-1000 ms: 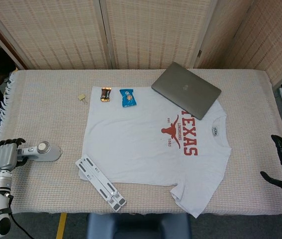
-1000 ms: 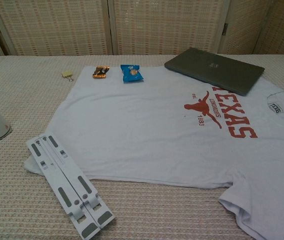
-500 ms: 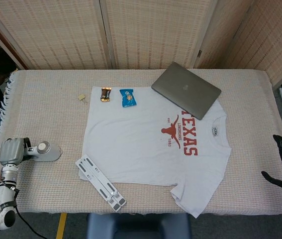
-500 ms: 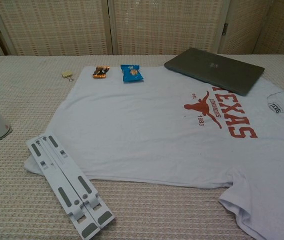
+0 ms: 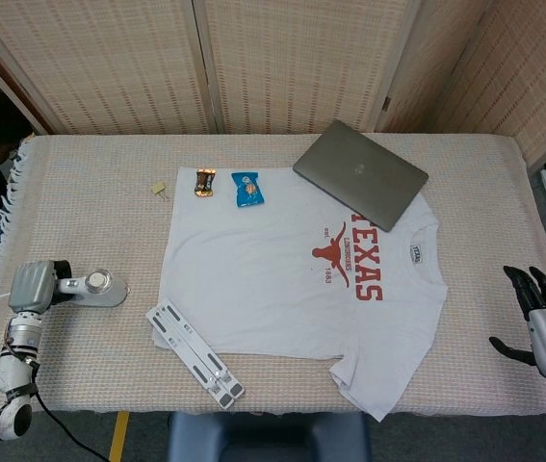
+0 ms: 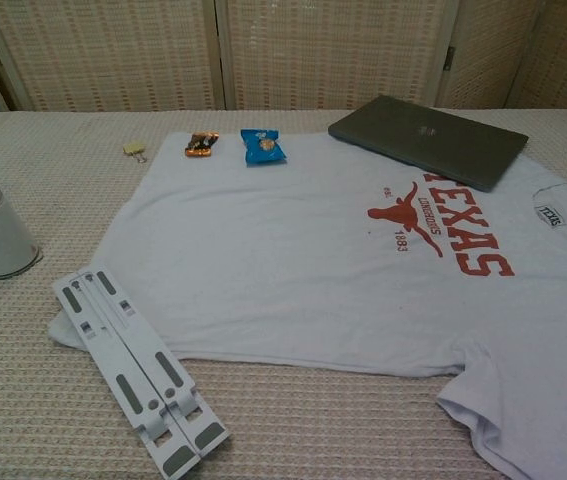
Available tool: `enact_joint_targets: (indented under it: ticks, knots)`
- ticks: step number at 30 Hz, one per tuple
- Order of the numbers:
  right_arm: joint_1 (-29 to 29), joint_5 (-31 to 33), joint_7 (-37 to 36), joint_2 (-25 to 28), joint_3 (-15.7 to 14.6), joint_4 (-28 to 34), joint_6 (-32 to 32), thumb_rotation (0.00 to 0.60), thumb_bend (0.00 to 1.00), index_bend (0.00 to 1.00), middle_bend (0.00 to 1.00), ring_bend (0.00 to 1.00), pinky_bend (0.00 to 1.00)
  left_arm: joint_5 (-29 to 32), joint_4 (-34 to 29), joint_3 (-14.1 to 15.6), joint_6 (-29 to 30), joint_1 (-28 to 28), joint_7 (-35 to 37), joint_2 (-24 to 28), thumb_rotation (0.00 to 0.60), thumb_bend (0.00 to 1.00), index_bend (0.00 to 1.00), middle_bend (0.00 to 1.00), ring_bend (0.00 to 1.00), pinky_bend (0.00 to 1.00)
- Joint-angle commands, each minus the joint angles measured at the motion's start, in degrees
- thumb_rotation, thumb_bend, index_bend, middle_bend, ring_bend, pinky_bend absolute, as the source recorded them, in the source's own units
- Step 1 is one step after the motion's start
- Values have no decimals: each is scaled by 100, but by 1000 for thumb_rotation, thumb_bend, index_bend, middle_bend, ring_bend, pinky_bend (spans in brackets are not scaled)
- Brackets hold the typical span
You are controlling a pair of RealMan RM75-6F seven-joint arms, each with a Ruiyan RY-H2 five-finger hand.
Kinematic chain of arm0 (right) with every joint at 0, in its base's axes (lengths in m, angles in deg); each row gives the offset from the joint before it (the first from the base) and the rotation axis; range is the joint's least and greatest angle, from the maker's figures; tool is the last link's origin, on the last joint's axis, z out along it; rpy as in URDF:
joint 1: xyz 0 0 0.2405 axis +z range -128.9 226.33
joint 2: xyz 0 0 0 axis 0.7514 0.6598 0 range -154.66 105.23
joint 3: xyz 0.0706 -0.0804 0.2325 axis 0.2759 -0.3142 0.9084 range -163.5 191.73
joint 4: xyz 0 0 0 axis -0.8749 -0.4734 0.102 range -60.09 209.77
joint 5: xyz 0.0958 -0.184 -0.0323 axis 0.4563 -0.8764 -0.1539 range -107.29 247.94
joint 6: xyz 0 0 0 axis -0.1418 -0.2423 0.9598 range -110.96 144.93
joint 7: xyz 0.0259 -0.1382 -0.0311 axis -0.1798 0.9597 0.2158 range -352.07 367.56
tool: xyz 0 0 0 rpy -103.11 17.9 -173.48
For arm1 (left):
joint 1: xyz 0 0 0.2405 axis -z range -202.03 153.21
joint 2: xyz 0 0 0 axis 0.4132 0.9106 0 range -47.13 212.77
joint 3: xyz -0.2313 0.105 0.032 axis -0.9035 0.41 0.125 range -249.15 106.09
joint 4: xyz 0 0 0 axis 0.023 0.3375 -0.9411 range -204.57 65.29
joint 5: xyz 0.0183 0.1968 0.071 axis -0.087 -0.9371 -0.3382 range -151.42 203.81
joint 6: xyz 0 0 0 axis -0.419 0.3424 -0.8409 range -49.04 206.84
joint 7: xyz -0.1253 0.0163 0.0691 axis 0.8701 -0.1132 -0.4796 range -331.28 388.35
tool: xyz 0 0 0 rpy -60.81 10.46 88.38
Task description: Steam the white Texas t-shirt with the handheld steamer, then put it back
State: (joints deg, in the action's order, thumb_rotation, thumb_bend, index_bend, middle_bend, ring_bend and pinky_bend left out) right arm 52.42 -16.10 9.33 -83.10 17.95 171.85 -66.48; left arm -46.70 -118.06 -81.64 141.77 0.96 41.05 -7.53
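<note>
We hold the steamer (image 5: 94, 287) in our left hand (image 5: 34, 287) at the counter's left edge; t-shirt (image 5: 292, 279) lies flat to its right, nearer this hand. Right hand (image 5: 545, 327) spread wide, moving inward.

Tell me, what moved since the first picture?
The steamer slid a little toward the shirt, with the left robot hand on its handle. The right robot hand shifted a bit inward at the table's right edge, fingers spread. The shirt, laptop, snacks and stand stayed put.
</note>
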Motion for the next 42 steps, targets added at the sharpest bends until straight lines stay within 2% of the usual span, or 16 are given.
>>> enact_joint_targets:
  ticks: [1, 5, 7, 8, 10, 14, 18, 22, 26, 32, 42]
  knots:
    - [241, -340, -291, 115, -182, 171, 396, 600, 265, 0, 97, 43, 129, -388, 41, -59, 509, 40, 592, 5, 600, 341, 929, 1000, 876, 731]
    - [617, -713, -722, 253, -344, 362, 987, 592, 675, 0, 77, 4, 111, -603, -314, -109, 835, 120, 572, 187, 600, 342, 928, 1000, 876, 730]
    - [843, -926, -841, 224, -386, 359, 1251, 540, 816, 0, 67, 0, 60, -682, -641, -154, 911, 196, 515, 305, 600, 340, 928, 1000, 875, 730]
    - [942, -1022, -890, 184, -403, 337, 1356, 495, 885, 0, 64, 0, 29, -709, -793, -177, 929, 235, 477, 356, 600, 339, 928, 1000, 875, 731]
    - [1158, -1219, -1026, 78, -434, 250, 1562, 436, 958, 0, 56, 0, 1, -734, -1129, -232, 939, 310, 366, 470, 600, 339, 928, 1000, 875, 731]
    - [1709, -1387, -1334, -308, -520, -22, 2318, 396, 974, 0, 39, 0, 0, -838, -1673, -343, 698, 728, -49, 433, 600, 339, 929, 1000, 875, 731]
    - [1982, -1413, -1303, -710, -528, -416, 2600, 393, 978, 0, 27, 0, 0, -722, -1924, -500, 285, 1156, -467, 272, 600, 339, 929, 1000, 875, 731]
    - [2105, -1386, -1252, -1101, -603, -806, 2746, 391, 979, 0, 23, 0, 0, -458, -1892, -687, -153, 1586, -840, -28, 600, 340, 928, 1000, 875, 730]
    - [2163, -1426, -1254, -1487, -727, -1219, 2772, 394, 979, 0, 20, 0, 0, -309, -1613, -756, -393, 1956, -1258, -462, 600, 339, 929, 1000, 875, 731]
    - [2195, -1409, -1256, -1873, -830, -1581, 2684, 399, 978, 0, 20, 0, 0, -254, -922, -673, -751, 2454, -1735, -1151, 600, 338, 929, 1000, 874, 730]
    - [2249, -1288, -1391, -2046, -996, -1852, 2646, 400, 979, 0, 20, 0, 0, 47, 188, -749, -1133, 2900, -1723, -2052, 600, 339, 929, 1000, 874, 731]
